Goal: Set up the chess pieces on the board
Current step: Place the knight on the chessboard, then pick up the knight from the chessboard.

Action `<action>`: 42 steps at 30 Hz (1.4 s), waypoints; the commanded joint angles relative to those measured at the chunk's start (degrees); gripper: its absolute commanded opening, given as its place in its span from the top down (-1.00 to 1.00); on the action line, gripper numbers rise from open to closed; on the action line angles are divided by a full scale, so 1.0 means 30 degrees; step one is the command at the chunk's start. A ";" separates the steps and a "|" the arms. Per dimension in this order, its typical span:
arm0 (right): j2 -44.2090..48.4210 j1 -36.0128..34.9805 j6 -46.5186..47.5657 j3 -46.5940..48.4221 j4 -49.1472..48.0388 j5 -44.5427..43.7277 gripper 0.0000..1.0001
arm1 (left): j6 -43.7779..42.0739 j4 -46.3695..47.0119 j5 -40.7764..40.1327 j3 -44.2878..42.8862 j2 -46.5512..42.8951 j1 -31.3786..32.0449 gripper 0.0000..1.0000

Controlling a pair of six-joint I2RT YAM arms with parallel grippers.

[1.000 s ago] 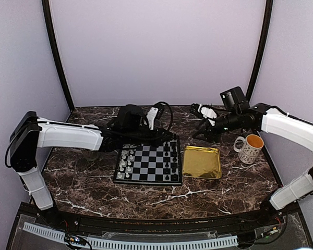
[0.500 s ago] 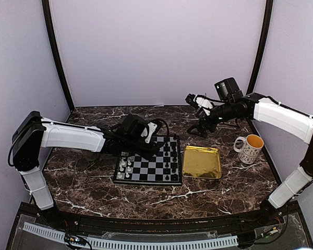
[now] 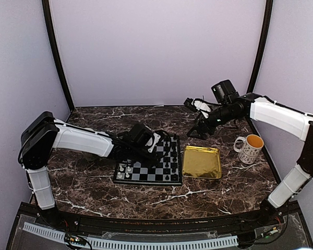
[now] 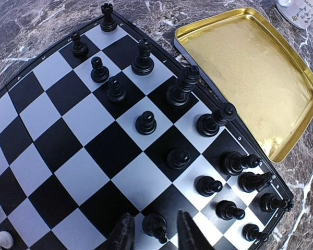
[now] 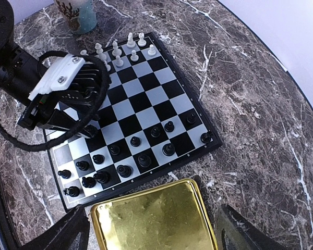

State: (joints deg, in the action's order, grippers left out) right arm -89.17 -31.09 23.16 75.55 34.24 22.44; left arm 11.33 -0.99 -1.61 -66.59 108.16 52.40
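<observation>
On board (image 4: 57, 156), left gripper (image 4: 155, 217) slightly spread astride upright black piece (image 4: 155, 229); right gripper (image 5: 151, 216) spread.

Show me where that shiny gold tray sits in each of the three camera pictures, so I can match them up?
Top external: the gold tray lies a little right of centre.
Left wrist: the gold tray fills the upper right.
Right wrist: the gold tray is at bottom centre, cut off by the lower edge.
Shared landmark: the chessboard, right beside the tray in every view.
</observation>
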 commanded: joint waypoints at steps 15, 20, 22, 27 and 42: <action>-0.2997 -0.1727 0.2430 0.3308 0.2739 -0.0111 -0.26 | -0.1655 -0.3686 -0.0897 -0.0786 -0.7145 -0.1444 -0.27; -0.5056 -0.3302 0.1987 0.4712 0.3085 -0.0580 -0.16 | -0.2020 -0.4055 -0.0699 -0.1024 -0.8217 -0.3556 -0.38; -0.6091 -0.3968 0.1679 0.5540 0.3387 -0.0914 -0.11 | -0.2314 -0.3645 -0.0679 -0.0733 -0.8397 -0.4365 -0.38; -0.8660 -0.5594 0.1268 0.7506 0.4339 -0.1963 -0.05 | -0.2073 -0.2164 0.1517 0.0575 -0.8994 -0.7067 -0.37; -1.2327 -0.6980 0.0436 1.0375 0.5228 -0.3983 -0.07 | -0.1902 -0.1342 0.3583 0.2039 -0.9861 -0.8517 -0.32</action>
State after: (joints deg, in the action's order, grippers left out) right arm -124.90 -51.92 25.71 104.49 48.53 11.35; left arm 5.98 -6.90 7.29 -60.97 81.54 26.87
